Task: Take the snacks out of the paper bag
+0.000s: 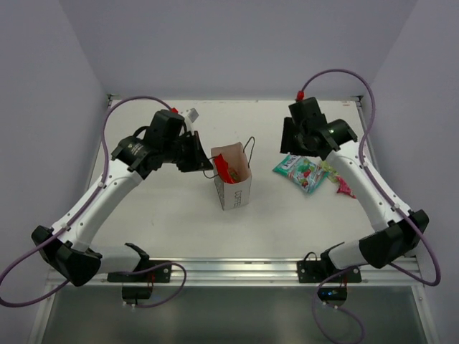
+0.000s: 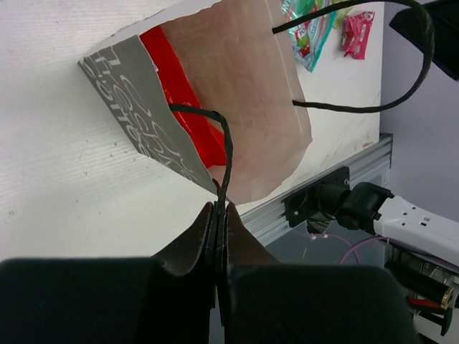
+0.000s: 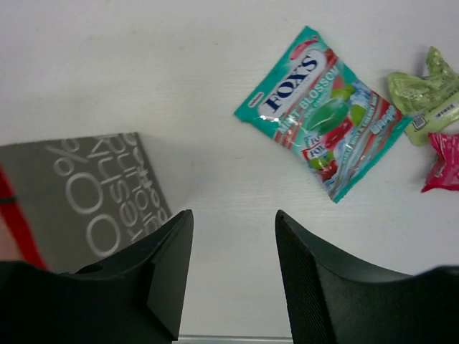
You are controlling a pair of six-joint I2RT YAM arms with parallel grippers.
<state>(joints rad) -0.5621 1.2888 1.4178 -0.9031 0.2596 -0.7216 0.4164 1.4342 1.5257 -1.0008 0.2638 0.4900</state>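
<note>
Your left gripper is squeezed tight on the black handle of the paper bag. The handle runs straight down into the closed fingers. In the top view the bag sits at 4 o'clock from that gripper, very close to it.

The bag stands near the middle of the table with its mouth open. One bright red packet is inside, lying against the grey wall. You cannot see whether anything lies under it. The other handle loop hangs free on the far side.

Your right gripper is partly open and holds nothing. It hangs over bare table. In its own camera the bag is at 9 o'clock, close by, and the teal packet is at 1 o'clock, a little way off.

Three snacks are out on the table. From the bag, the teal packet lies at 3 o'clock. A green packet lies just beside the teal one, and a small pink-red packet touches the green one.

The pink-red packet is near the right edge of the table. The metal rail runs along the near edge, at 6 o'clock from the bag. There is open table between the bag and the teal packet, and more at 12 o'clock behind the bag.
</note>
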